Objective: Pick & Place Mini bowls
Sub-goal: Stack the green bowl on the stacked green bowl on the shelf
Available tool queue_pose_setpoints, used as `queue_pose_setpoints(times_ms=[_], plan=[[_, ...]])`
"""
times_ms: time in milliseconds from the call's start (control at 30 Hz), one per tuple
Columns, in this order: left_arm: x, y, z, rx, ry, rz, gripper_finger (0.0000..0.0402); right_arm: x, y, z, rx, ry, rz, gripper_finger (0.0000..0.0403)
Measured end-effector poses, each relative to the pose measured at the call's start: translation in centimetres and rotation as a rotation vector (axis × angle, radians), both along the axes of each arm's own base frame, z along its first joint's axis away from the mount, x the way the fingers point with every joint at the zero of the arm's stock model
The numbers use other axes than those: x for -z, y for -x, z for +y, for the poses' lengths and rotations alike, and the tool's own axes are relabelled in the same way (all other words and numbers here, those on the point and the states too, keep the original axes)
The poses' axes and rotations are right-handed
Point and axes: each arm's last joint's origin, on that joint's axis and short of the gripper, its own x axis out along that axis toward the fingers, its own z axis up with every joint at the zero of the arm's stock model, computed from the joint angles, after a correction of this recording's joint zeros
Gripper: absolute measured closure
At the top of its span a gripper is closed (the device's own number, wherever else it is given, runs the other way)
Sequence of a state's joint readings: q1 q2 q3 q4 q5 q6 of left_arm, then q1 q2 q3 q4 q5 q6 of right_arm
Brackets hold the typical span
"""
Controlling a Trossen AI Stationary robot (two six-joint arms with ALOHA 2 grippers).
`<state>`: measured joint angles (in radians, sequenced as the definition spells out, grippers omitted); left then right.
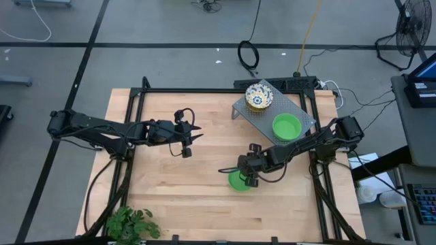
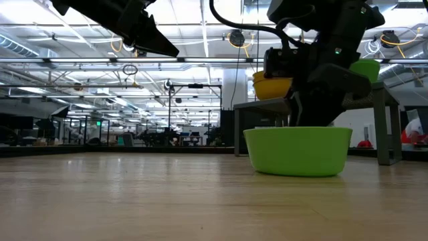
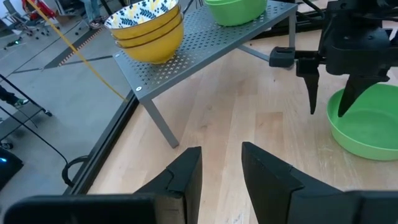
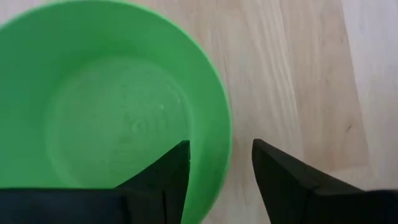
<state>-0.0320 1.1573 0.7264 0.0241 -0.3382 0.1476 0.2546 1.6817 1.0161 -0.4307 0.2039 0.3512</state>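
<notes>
While patterned bowls (image 3: 146, 28) sit stacked, the table's green bowl (image 3: 367, 124) holds nothing.

Grey floor (image 1: 170, 27) crossed by dark tape lines; a fan (image 1: 411, 27) upper right; a potted plant (image 1: 133, 224) lower left.

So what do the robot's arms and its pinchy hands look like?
Both arms are dark, nearly black, built from long thin links with chunky joints, and black cables loop along them. The left gripper and the right gripper each end in two flat black fingers that taper to points like little wedges. No stickers or markings show on them.
</notes>
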Motion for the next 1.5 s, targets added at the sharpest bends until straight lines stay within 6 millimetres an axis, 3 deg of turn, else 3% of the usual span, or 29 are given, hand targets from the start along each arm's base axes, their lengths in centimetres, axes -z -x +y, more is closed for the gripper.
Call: queue_pose_setpoints(times_ms=[500,1500], plan=[[0.07,0.03,-0.01,0.000,-0.001,0.007,0.0284,0.02,0.40,-0.11,0.086,-0.028,0.028,0.0270],[0.07,0.02,-0.01,0.001,-0.001,0.007,0.0284,-0.17,0.00,0.04,-0.028,-0.018,-0.002,0.0399]])
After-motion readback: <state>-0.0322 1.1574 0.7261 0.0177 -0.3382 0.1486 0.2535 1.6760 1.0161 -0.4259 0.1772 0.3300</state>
